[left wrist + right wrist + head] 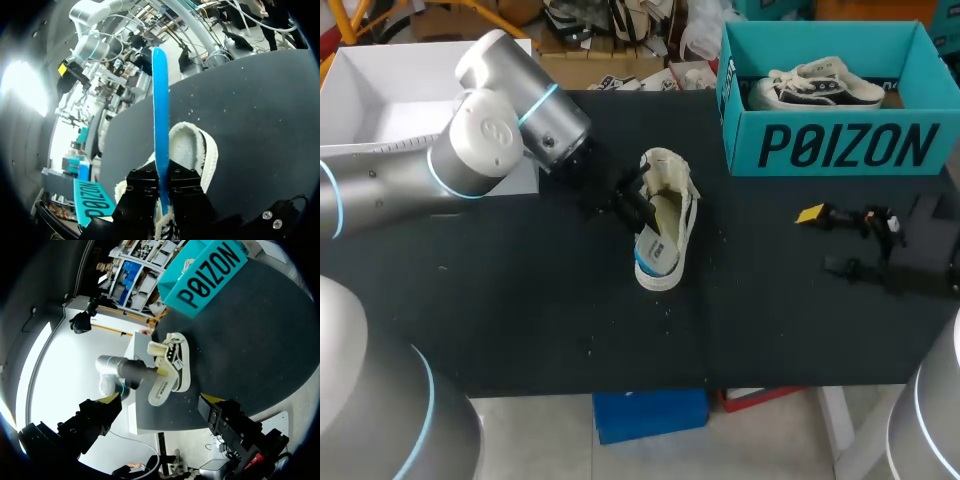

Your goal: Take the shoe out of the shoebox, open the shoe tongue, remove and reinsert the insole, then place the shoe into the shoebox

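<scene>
Left end effector [162,182] clamps the insole [161,100] upright in the shoe [672,205], whose toe points away.

— What's the table top like from your end?

— I see the table [520,320] as matt black, flecked with pale lint (cloth or rubbery mat, I can't tell which). The shoe [667,215] looks like cream canvas, with a rough, fleecy lining.

— And the insole?

— The insole [161,115] is smooth and blue with a slight sheen. My left gripper [162,177] is matt black, and a few screw heads beside it shine like metal. The shoebox [840,150] is matt teal cardboard. My left arm [490,135] wears a glossy silver shell.
</scene>
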